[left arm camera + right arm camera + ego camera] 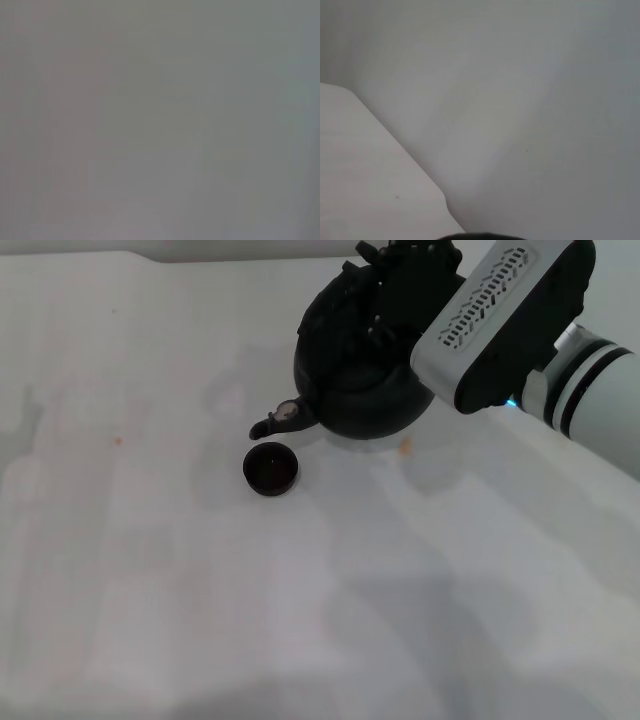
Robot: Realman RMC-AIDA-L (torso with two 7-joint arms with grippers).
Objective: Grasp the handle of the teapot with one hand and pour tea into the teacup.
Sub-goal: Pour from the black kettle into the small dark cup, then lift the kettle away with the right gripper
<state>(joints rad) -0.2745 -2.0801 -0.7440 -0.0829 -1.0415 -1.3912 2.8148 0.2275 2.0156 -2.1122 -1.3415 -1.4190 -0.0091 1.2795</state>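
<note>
Head view: white table (150, 590), matte cloth-like surface with faint creases and soft grey shadows; teapot (362, 390), large, round, matte black, at the far right of centre, tilted with its short spout (268, 426) lowered toward the robot's left and carrying a small silvery cap (287, 411); the upper part of the pot is covered by the right gripper (405, 265), a dark mass at the handle (345, 290), whose arch shows only in part, with the fingers clamped on it; right arm (520, 315), grey-white housing with a slotted vent panel, cut off by the right edge; teacup (270, 469), tiny, round, black, handleless, standing upright on the table just below and beside the spout tip, not touching it, interior dark and contents not readable; tea (406, 448), a small orange-brown stain on the table close beside the pot's base, and a second faint speck (118, 441) well apart at the left. Left wrist view: uniform grey blur, nothing identifiable, left gripper not seen. Right wrist view: pale wall and a slanted white table edge (380, 200); a thin dark curved sliver (480, 236) at the frame edge, unidentifiable
</note>
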